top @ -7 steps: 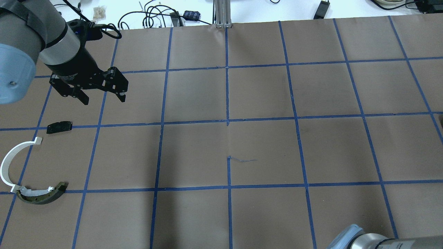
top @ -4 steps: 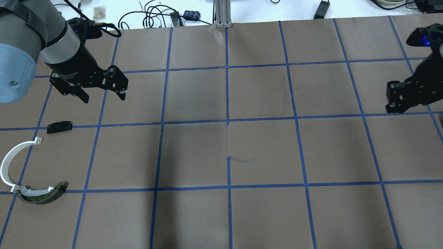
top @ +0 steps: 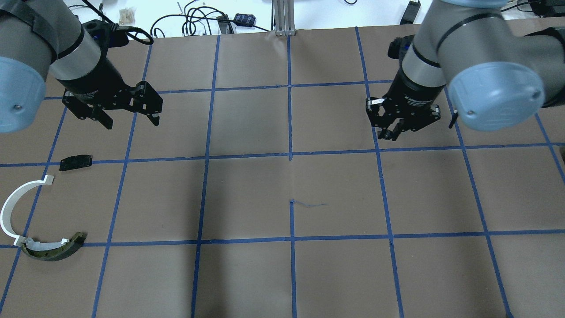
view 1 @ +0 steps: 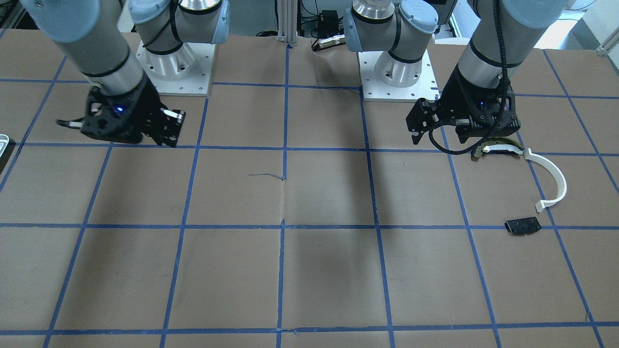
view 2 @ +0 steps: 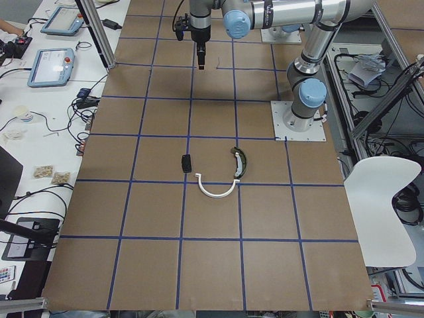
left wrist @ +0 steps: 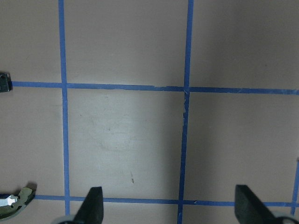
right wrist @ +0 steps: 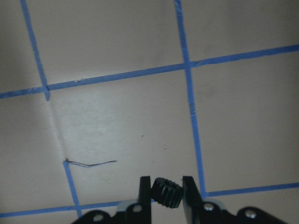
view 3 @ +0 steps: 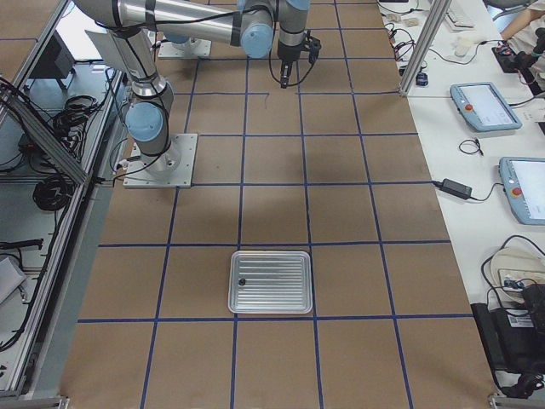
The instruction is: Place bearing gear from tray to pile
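- Overhead: the left tool [top: 131, 122] hangs with its fingers wide apart above the brown gridded surface [top: 247, 194]. Just beside it lies the pile: black plate [top: 76, 162], white half-ring [top: 5, 216] and olive curved piece [top: 53, 251]. The right tool [top: 392, 134] hangs well apart, over the other half.
- Right wrist: the right tool's fingers are clamped on a small black toothed bearing gear [right wrist: 167, 192], clear of the surface.
- Right side: the ribbed metal tray [view 3: 270, 281] lies far from both arms.

Silver-grey tubular arms [top: 463, 35], pale blue rounded joint caps [top: 494, 95], black two-finger left gripper [top: 132, 123] and right gripper [top: 391, 135], blue wrist lights [view 1: 118, 109], looping black cable [view 1: 500, 48], screwed silver base plates [view 1: 420, 92]
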Robot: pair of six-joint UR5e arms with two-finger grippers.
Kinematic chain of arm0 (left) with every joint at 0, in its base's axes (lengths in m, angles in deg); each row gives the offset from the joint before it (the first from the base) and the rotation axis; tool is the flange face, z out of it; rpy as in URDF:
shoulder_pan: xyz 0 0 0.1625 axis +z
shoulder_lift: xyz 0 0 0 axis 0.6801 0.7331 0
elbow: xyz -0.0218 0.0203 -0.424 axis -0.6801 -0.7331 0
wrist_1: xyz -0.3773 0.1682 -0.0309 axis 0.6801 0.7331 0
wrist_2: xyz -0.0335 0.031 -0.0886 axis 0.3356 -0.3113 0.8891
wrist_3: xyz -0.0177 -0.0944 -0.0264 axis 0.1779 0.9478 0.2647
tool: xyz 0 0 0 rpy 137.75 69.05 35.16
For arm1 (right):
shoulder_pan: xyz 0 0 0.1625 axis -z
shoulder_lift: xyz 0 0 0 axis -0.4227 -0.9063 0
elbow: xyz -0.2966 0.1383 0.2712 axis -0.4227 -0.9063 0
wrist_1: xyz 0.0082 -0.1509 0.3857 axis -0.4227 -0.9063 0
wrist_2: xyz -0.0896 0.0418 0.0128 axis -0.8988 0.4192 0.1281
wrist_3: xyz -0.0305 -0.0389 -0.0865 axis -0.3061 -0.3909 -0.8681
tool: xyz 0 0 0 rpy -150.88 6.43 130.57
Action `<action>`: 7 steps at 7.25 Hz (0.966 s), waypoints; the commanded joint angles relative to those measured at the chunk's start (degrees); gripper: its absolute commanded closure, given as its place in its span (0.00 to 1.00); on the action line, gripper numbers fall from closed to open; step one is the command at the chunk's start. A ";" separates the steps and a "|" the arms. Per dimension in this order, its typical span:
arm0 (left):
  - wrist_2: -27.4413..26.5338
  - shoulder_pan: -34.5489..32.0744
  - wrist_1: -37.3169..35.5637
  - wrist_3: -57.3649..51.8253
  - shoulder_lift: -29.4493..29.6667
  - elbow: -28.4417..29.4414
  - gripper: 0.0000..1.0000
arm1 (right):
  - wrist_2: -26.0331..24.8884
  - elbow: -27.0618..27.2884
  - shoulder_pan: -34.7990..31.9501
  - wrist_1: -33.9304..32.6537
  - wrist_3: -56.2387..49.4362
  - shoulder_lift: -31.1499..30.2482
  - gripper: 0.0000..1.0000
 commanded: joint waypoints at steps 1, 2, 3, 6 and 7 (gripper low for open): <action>-0.06 -0.16 -0.01 0.00 -0.01 0.06 0.00 | 0.14 -2.51 -10.62 -10.74 9.63 9.28 0.80; 0.12 -0.16 -0.10 0.00 0.25 -0.03 0.00 | 0.31 -2.51 -13.36 -14.89 10.11 12.46 0.80; 0.73 -0.34 -0.02 0.35 0.51 -0.20 0.00 | 0.23 -2.25 -14.78 -22.50 10.02 15.97 0.79; 0.82 -1.12 0.42 -0.09 1.13 -0.91 0.00 | -2.22 -2.16 -18.92 -28.02 8.97 22.23 0.78; 0.74 -1.13 0.86 -0.09 1.22 -0.91 0.00 | -2.41 -2.07 -19.01 -28.12 8.62 22.24 0.63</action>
